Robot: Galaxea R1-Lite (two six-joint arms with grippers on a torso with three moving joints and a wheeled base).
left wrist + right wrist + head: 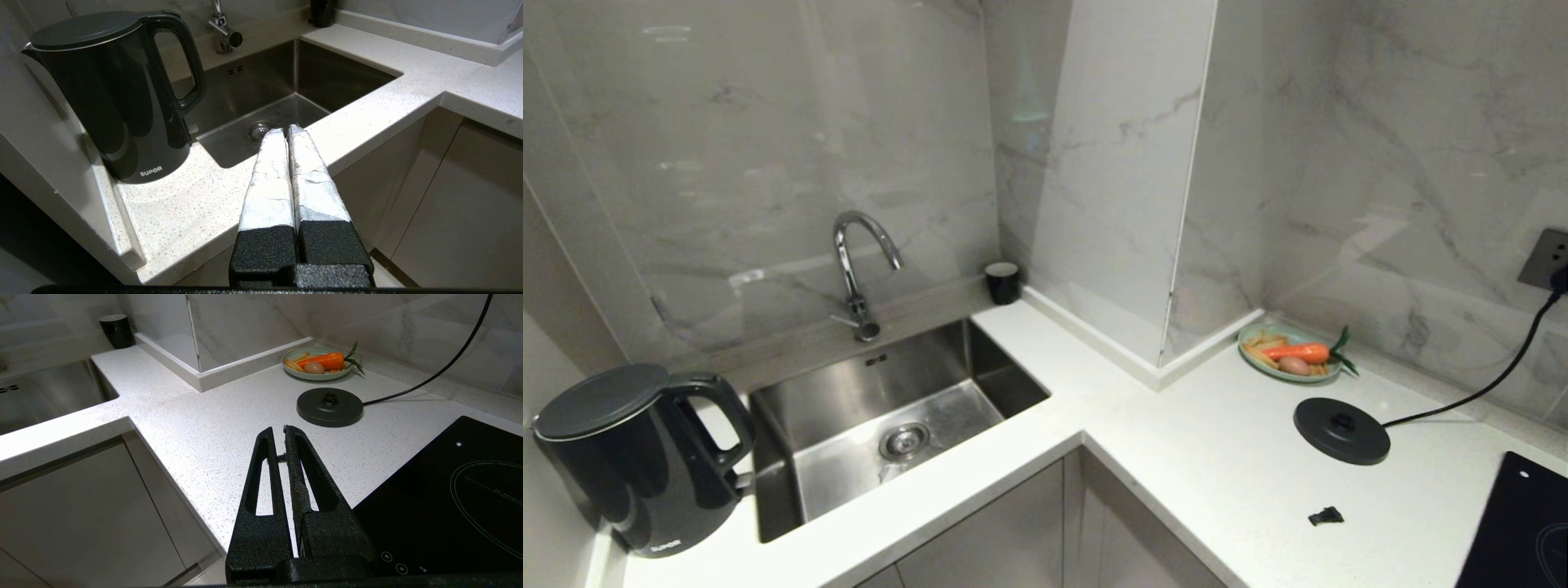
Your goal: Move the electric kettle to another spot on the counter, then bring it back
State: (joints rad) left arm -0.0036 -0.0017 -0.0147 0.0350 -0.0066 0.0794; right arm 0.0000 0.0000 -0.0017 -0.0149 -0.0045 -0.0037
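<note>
The white speckled stone counter (pixel 1225 457) is wrapping around a stainless steel sink (pixel 882 425) under grey marble walls. The black jug-shaped electric kettle (pixel 118 94) is standing upright on the counter just beyond the left gripper (pixel 286 132), whose jaws are pressed together, empty. The right gripper (pixel 278 435) is hanging with jaws closed short of the round black base disc (pixel 329 406), beside the black glass hob (pixel 449 490).

Black electric kettle (pixel 637 457), white speckled counter (pixel 1192 457), orange carrot (pixel 1298 353) on green plate (pixel 1254 359).
</note>
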